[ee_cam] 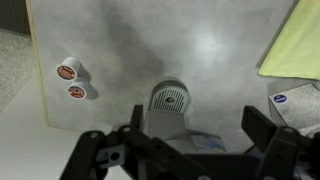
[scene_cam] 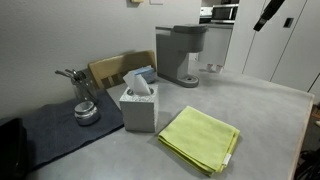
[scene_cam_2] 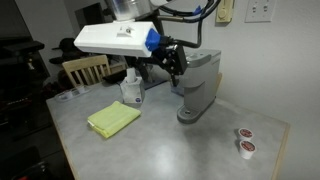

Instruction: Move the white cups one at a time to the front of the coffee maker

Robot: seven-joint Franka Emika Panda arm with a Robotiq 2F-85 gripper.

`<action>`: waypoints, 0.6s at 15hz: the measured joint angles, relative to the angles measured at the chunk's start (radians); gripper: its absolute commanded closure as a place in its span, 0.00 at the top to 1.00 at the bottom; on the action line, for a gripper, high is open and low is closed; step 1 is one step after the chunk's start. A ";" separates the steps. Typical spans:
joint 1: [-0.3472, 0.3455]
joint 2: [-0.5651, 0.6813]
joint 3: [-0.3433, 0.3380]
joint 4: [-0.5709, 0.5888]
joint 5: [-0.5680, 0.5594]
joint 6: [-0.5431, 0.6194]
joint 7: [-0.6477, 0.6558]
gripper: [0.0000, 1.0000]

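Observation:
Two white cups with reddish tops sit close together near the table's edge in the wrist view. In an exterior view they are the white cups at the table's near right corner. The grey coffee maker stands in both exterior views, and the wrist view shows the coffee maker from above. My gripper hangs about level with the machine's head, open, with nothing between its fingers. An exterior view shows the gripper beside the machine's head, well away from the cups.
A yellow cloth lies flat on the table. A grey tissue box stands near the coffee maker. A dark mat holds a metal item. A wooden chair stands behind the table.

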 measured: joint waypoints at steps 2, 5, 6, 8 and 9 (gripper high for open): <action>0.000 0.000 0.000 0.000 0.000 0.001 0.000 1.00; 0.000 0.001 0.000 0.000 0.001 0.004 0.000 1.00; 0.000 0.001 0.000 0.000 0.001 0.005 -0.001 1.00; 0.000 0.001 0.000 -0.001 0.001 0.006 -0.001 1.00; -0.001 0.001 0.000 -0.001 0.001 0.006 -0.001 1.00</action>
